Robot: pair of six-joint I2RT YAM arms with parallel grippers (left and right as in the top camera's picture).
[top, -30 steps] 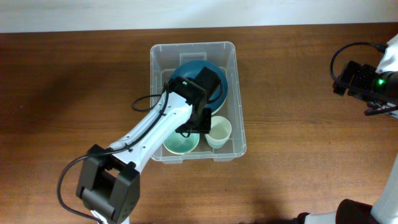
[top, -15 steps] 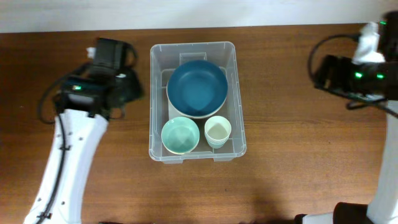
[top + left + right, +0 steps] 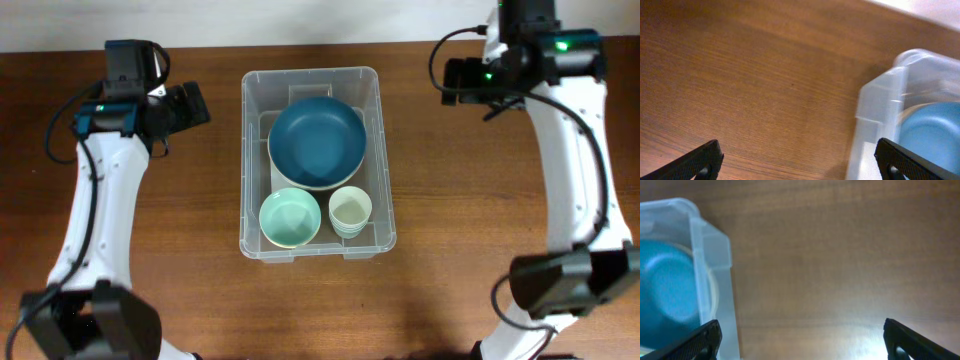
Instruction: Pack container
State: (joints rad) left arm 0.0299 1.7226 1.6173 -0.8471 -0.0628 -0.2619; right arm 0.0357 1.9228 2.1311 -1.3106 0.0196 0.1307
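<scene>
The clear rectangular container (image 3: 250, 160) stands at the middle of the wooden table. Inside it lie a large dark blue bowl (image 3: 317, 143), a small mint green bowl (image 3: 290, 217) and a stack of pale cups (image 3: 350, 210). My left gripper (image 3: 196, 103) hovers just left of the container's far left corner, open and empty; its wrist view shows the container's corner (image 3: 880, 107) and the blue bowl (image 3: 930, 135). My right gripper (image 3: 452, 80) hovers right of the container's far right corner, open and empty; its wrist view shows the container wall (image 3: 715, 275) and blue bowl (image 3: 665, 290).
A pale wall or table edge runs along the far side (image 3: 320, 20). Bare wooden table top (image 3: 480, 230) lies on both sides of the container.
The left arm has pulled out of the container and swung to its far left side. The right arm has moved left toward the container's far right corner.
</scene>
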